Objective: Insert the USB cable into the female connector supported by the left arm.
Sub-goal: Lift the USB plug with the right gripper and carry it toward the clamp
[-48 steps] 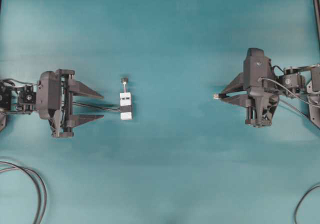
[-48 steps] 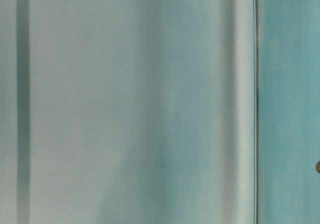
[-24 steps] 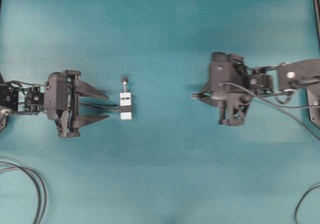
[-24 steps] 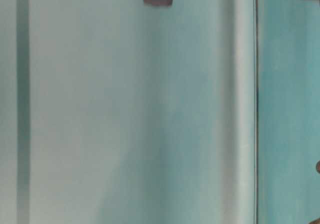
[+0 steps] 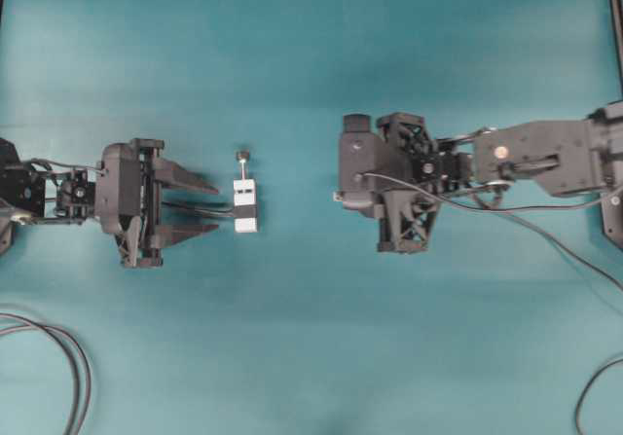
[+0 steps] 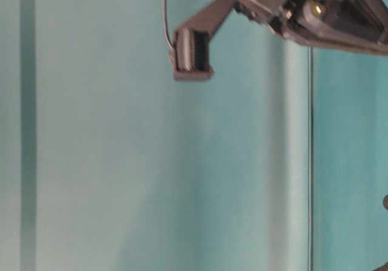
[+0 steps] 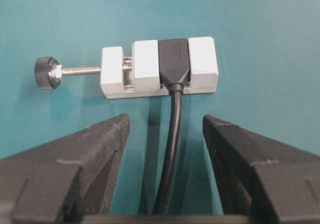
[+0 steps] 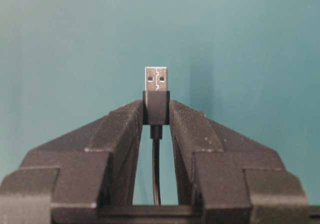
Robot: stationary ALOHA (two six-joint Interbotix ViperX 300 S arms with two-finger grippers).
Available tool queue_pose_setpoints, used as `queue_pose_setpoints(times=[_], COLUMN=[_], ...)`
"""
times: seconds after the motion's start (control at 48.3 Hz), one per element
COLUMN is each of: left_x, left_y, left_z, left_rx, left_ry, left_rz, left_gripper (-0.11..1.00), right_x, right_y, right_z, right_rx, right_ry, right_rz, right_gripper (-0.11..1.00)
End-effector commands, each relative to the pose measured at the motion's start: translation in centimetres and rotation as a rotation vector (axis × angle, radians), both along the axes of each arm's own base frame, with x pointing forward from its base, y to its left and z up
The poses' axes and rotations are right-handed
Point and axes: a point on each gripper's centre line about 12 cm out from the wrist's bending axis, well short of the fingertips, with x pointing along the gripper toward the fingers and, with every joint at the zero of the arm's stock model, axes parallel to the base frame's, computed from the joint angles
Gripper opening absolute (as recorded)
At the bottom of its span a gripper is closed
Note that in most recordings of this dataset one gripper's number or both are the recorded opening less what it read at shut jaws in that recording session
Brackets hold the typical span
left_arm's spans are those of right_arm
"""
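Note:
The female connector (image 5: 245, 206) is a white block with a black band, lying on the teal table, its pin and dark knob (image 5: 242, 156) pointing away. In the left wrist view the block (image 7: 202, 66) has a black cable (image 7: 170, 154) running back between my left fingers. My left gripper (image 5: 210, 205) (image 7: 165, 120) is open just short of the block, touching neither block nor cable. My right gripper (image 8: 156, 109) is shut on the USB cable's dark plug (image 8: 156, 106), silvery tip (image 8: 156, 78) sticking out. In the overhead view the right gripper (image 5: 341, 198) sits right of the block, with a gap between.
Loose cables lie at the overhead view's bottom left (image 5: 44, 343) and bottom right (image 5: 589, 396). The right arm (image 5: 545, 158) stretches in from the right edge. Part of it shows blurred at the top of the table-level view (image 6: 291, 10).
My right arm has moved left across the table toward the connector, carrying the plug. My left gripper has crept slightly right toward the block. The block has not moved.

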Motion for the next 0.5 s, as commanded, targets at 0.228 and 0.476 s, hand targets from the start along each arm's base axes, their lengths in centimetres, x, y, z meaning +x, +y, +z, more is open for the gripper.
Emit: queue_pose_setpoints(times=[0.228,0.476], left_x=[0.3,0.7], left_y=[0.4,0.5], left_z=[0.5,0.4], left_rx=[0.007,0.007], left_ry=[-0.037,-0.049], left_rz=[0.014,0.015], left_gripper=[0.68,0.68], right_x=[3.5,5.0], right_y=[0.4,0.5], right_z=[0.6,0.6], right_rx=[-0.024,-0.033], right_ry=[-0.037,-0.035], right_rz=[0.032,0.043], right_gripper=[0.22,0.22])
